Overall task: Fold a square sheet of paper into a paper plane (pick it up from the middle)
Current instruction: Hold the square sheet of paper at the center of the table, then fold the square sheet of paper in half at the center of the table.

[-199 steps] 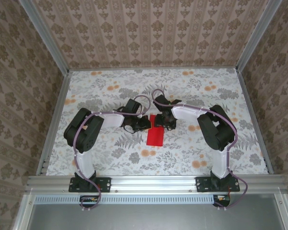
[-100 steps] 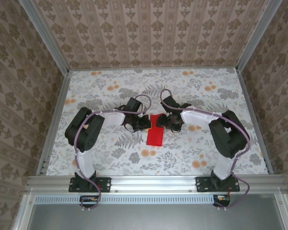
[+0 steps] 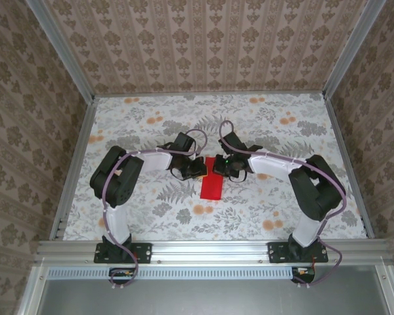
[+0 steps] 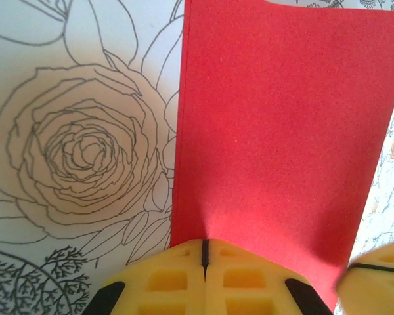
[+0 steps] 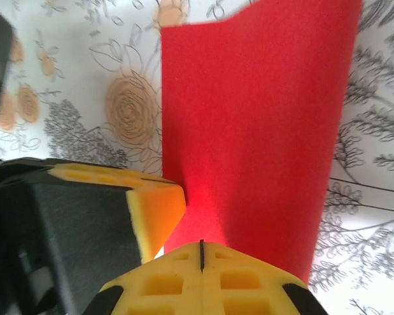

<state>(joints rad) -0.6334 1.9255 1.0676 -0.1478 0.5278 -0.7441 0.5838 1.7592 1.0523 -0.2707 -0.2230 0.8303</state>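
We see the red paper (image 3: 212, 187) as a long folded strip near the middle of the flowered table (image 3: 138, 118), between the two arms. The left gripper (image 3: 201, 170) comes in from the paper's left side. In its wrist view its yellow fingers (image 4: 171, 279) are pressed together on the paper's (image 4: 282, 131) long edge, gripping it. The right gripper (image 3: 218, 168) meets it from the paper's right side. Its fingers (image 5: 236, 282) are closed above one end of the paper (image 5: 256, 111), holding nothing. The left gripper's finger (image 5: 154, 207) crowds in just beside them, so the two heads cover that end. Patterned walls (image 3: 203, 46) stand beyond the paper, and a metal rail (image 3: 210, 249) runs nearer the bases.
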